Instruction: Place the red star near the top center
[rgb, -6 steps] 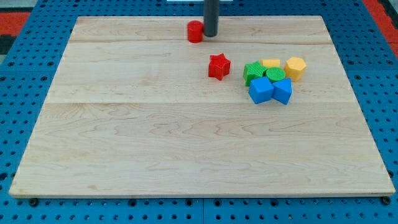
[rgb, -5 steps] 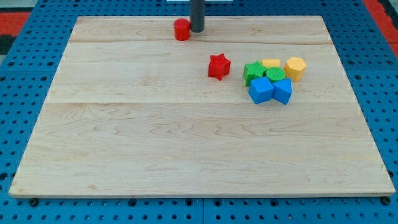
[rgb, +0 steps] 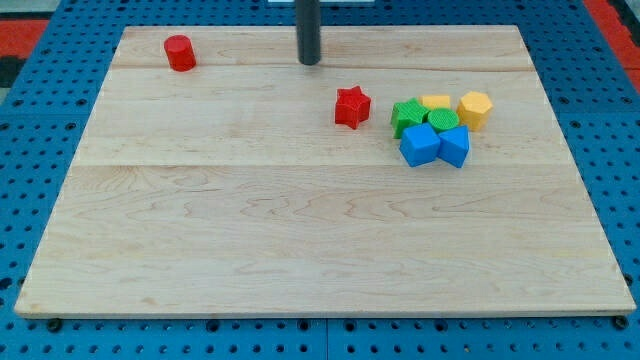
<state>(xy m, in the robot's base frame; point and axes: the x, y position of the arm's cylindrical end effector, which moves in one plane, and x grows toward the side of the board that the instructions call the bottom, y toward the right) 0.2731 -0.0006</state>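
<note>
The red star (rgb: 352, 106) lies on the wooden board (rgb: 300, 230), right of centre in its upper part. My tip (rgb: 309, 61) stands near the view's top centre, up and to the left of the star, apart from it. A red cylinder (rgb: 180, 52) stands near the board's top left, well left of my tip.
A cluster sits right of the star: a green star (rgb: 406, 116), a green cylinder (rgb: 443, 120), two yellow blocks (rgb: 436, 102) (rgb: 475, 108) and two blue blocks (rgb: 420, 145) (rgb: 455, 146). The board lies on a blue pegboard (rgb: 40, 150).
The red cylinder has slid far left along the top edge, from beside my tip to the top left. My tip moved slightly left. The red star has not moved.
</note>
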